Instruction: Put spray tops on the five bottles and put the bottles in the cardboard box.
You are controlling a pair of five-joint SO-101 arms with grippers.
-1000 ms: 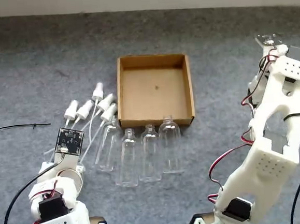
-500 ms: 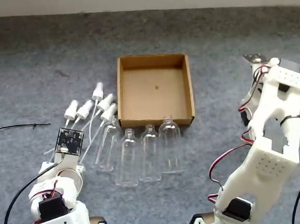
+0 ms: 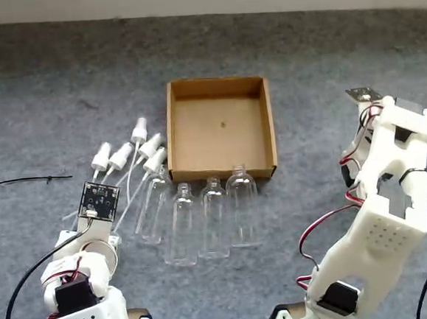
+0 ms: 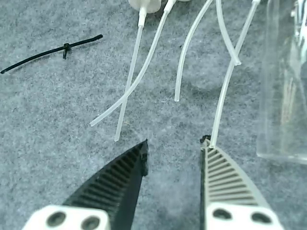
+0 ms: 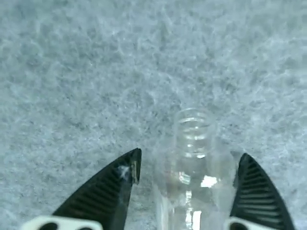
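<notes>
The right gripper (image 5: 189, 155) stands part-open around a clear bottle (image 5: 194, 143), closing around its body on the counter (image 3: 323, 47), well right of the cardboard box (image 3: 220, 129). The neck points away from the wrist. The left gripper (image 4: 173, 143) is moderately open and empty, low over the dip tubes (image 4: 144, 62) of the spray tops (image 3: 135, 151).

Hazards:
- The clear bottle is smooth and rigid. A light grip may let it slip or rotate, leaving the neck off-axis for fitting.
- The dip tubes are thin and curved, and two of them cross. A careless closure may pinch two at once or drag neighbouring spray tops.
- A bent tube may miss the narrow neck.
- The four bottles (image 3: 213, 215) lie side by side just in front of the cardboard box. A passing arm could roll them.
</notes>
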